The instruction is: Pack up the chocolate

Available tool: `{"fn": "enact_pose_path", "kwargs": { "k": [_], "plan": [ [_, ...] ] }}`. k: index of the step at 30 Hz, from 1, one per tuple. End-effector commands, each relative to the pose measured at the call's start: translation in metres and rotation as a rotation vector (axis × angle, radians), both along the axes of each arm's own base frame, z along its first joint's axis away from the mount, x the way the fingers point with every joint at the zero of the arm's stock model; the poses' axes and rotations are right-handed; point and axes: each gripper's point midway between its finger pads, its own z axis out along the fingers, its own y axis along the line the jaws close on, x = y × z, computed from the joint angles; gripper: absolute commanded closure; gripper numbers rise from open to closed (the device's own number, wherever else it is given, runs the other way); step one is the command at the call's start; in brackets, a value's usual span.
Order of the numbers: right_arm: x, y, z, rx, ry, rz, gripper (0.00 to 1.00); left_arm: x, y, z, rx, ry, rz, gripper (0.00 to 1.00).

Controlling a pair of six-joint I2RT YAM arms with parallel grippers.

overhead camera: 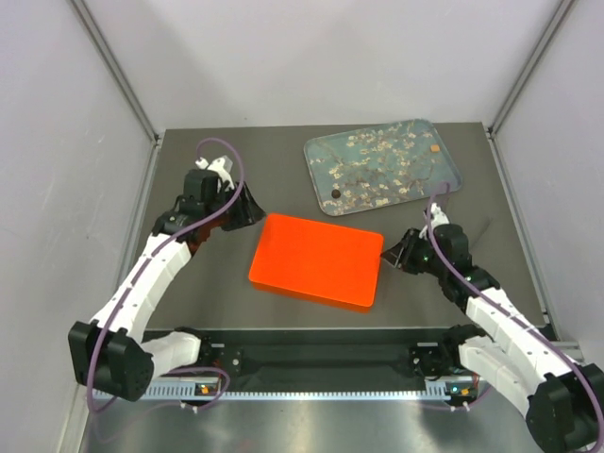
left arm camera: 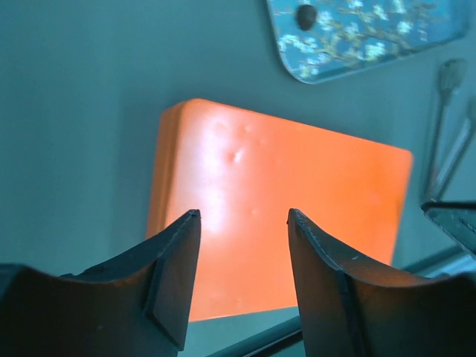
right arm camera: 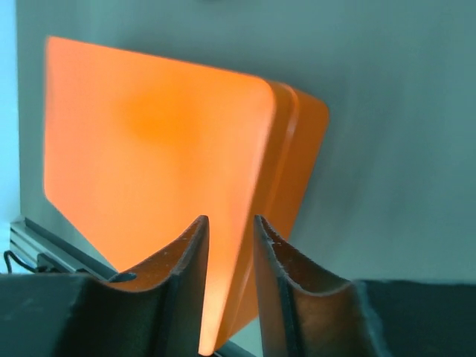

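A flat rectangular orange plastic box (overhead camera: 316, 261) lies closed in the middle of the dark grey surface (overhead camera: 217, 302). Beyond the box's far right corner sits a rectangular metal tray with a teal blossom print (overhead camera: 396, 142), apart from the box.

Two pieces of chocolate show on the tray. A small round dark brown piece of chocolate (overhead camera: 333, 195) rests at the tray corner nearest the box. A small pale tan square piece of chocolate (overhead camera: 435, 148) rests at the tray corner farthest from the box.

The left end effector (overhead camera: 245, 212) hovers just off the box's far left corner. In the left wrist view its fingers (left arm camera: 178, 268) stand well apart with nothing between them, and the box lid (left arm camera: 297, 178) fills the gap behind them.

The right end effector (overhead camera: 389, 255) is at the box's right edge. In the right wrist view its fingers (right arm camera: 186, 275) stand close together, over a short side edge of the box (right arm camera: 149, 149). I cannot tell whether they actually press on the orange edge.
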Motion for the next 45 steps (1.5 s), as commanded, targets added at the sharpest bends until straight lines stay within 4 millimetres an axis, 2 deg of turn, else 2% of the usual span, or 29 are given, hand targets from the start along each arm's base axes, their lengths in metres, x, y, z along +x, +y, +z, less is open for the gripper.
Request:
{"fn": "enact_pose_path", "kwargs": {
  "k": [1, 3, 4, 6, 7, 9, 10, 11, 13, 14, 15, 17, 18, 21, 23, 25, 27, 29, 32, 34, 35, 36, 37, 38, 39, 41, 43, 45],
  "plan": [
    [0.021, 0.012, 0.051, 0.016, -0.143, 0.066, 0.77, 0.006, -0.024, 0.004, -0.098, -0.037, -0.102, 0.46],
    [0.025, 0.024, 0.068, 0.056, -0.191, 0.124, 0.82, 0.011, -0.032, 0.001, -0.132, -0.03, -0.117, 0.48],
    [0.023, 0.032, 0.072, 0.087, -0.195, 0.171, 0.86, 0.02, -0.039, -0.003, -0.153, -0.032, -0.133, 0.48],
    [0.031, 0.042, 0.074, 0.113, -0.21, 0.211, 0.9, 0.025, -0.049, -0.007, -0.195, -0.012, -0.159, 0.49],
    [0.03, 0.047, 0.072, 0.131, -0.202, 0.24, 0.92, 0.03, -0.052, -0.018, -0.202, 0.018, -0.165, 0.49],
    [0.036, 0.054, 0.06, 0.154, -0.203, 0.266, 0.95, 0.038, -0.06, -0.024, -0.227, 0.024, -0.18, 0.5],
    [0.036, 0.058, 0.057, 0.176, -0.195, 0.283, 0.97, 0.04, -0.061, -0.04, -0.224, 0.06, -0.179, 0.5],
    [0.036, 0.059, 0.037, 0.172, -0.148, 0.282, 0.97, 0.042, -0.062, -0.045, -0.227, 0.064, -0.179, 0.5],
    [0.043, 0.053, 0.021, 0.152, -0.136, 0.244, 0.98, 0.04, -0.061, -0.071, -0.211, 0.113, -0.168, 0.51],
    [0.043, 0.048, 0.002, 0.139, -0.096, 0.221, 0.98, 0.041, -0.06, -0.077, -0.202, 0.114, -0.164, 0.51],
    [0.046, 0.045, -0.003, 0.129, -0.1, 0.21, 0.99, 0.039, -0.058, -0.09, -0.19, 0.139, -0.153, 0.51],
    [0.047, 0.041, -0.014, 0.11, -0.076, 0.199, 0.99, 0.038, -0.057, -0.098, -0.176, 0.155, -0.151, 0.51],
    [0.045, 0.042, -0.016, 0.103, -0.068, 0.21, 0.99, 0.038, -0.057, -0.099, -0.175, 0.158, -0.151, 0.51],
    [0.04, 0.045, -0.003, 0.118, -0.085, 0.244, 0.98, 0.041, -0.055, -0.089, -0.164, 0.14, -0.141, 0.51],
    [0.041, 0.046, 0.02, 0.129, -0.136, 0.257, 0.98, 0.044, -0.054, -0.081, -0.153, 0.127, -0.139, 0.51],
    [0.041, 0.051, 0.044, 0.148, -0.179, 0.286, 0.96, 0.049, -0.055, -0.065, -0.158, 0.1, -0.14, 0.51],
    [0.042, 0.056, 0.059, 0.171, -0.204, 0.318, 0.96, 0.054, -0.057, -0.051, -0.169, 0.077, -0.139, 0.51],
    [0.047, 0.06, 0.068, 0.189, -0.221, 0.329, 0.95, 0.056, -0.056, -0.047, -0.169, 0.074, -0.124, 0.51],
    [0.047, 0.067, 0.063, 0.247, -0.22, 0.357, 0.95, 0.052, -0.049, -0.058, -0.137, 0.107, -0.095, 0.51],
    [0.042, 0.068, 0.04, 0.268, -0.158, 0.367, 0.97, 0.04, -0.042, -0.078, -0.113, 0.163, -0.069, 0.51],
    [0.045, 0.069, 0.038, 0.275, -0.175, 0.374, 0.98, 0.037, -0.039, -0.084, -0.102, 0.171, -0.055, 0.51],
    [0.044, 0.07, 0.023, 0.281, -0.132, 0.375, 0.99, 0.026, -0.034, -0.101, -0.093, 0.213, -0.04, 0.51],
    [0.042, 0.068, 0.012, 0.285, -0.108, 0.369, 1.0, 0.021, -0.032, -0.108, -0.089, 0.226, -0.029, 0.51],
    [0.044, 0.07, 0.012, 0.301, -0.121, 0.382, 1.0, 0.012, -0.026, -0.121, -0.071, 0.248, -0.006, 0.51],
    [0.044, 0.07, -0.002, 0.303, -0.076, 0.377, 1.0, 0.009, -0.023, -0.125, -0.065, 0.259, 0.007, 0.51],
    [0.045, 0.07, -0.008, 0.307, -0.05, 0.373, 1.0, 0.002, -0.015, -0.131, -0.031, 0.284, 0.036, 0.51],
    [0.046, 0.072, -0.005, 0.317, -0.047, 0.374, 1.0, 0.0, -0.011, -0.127, -0.008, 0.291, 0.04, 0.51],
    [0.048, 0.07, 0.009, 0.317, -0.065, 0.366, 1.0, 0.0, -0.004, -0.108, 0.025, 0.275, 0.055, 0.5]
  ]
}}
